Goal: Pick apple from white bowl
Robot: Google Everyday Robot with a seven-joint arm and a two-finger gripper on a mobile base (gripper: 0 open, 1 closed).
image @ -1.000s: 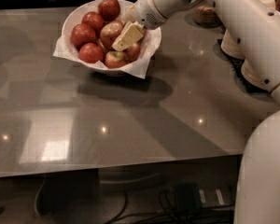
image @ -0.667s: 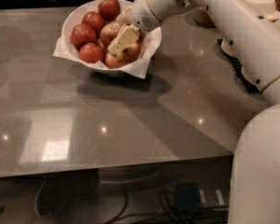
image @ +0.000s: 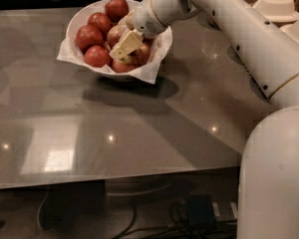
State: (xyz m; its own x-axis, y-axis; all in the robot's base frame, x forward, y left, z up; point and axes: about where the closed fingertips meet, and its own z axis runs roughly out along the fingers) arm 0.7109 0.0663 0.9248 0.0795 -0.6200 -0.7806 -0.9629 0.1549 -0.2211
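Observation:
The white bowl [image: 75, 23], lined with white paper, stands at the back left of the grey table and holds several red apples. The apple [image: 114, 34], dull red with a paler top, lies in the middle of the pile, partly hidden behind my gripper. My gripper [image: 124, 47] reaches in from the right and is down among the apples, right beside this one and over the front ones [image: 122, 66]. Smaller deep-red apples lie at the back [image: 117, 8] and on the left [image: 88, 36].
The grey table [image: 139, 133] stretches toward me, with its front edge near the bottom. My white arm [image: 239, 29] crosses its right side and my body [image: 274, 183] fills the lower right. Pale stacked bowls [image: 274, 5] stand at the back right. Cables [image: 189, 218] lie under the table.
My gripper has moved a little left and down, deeper into the pile of apples. The bowl has not moved.

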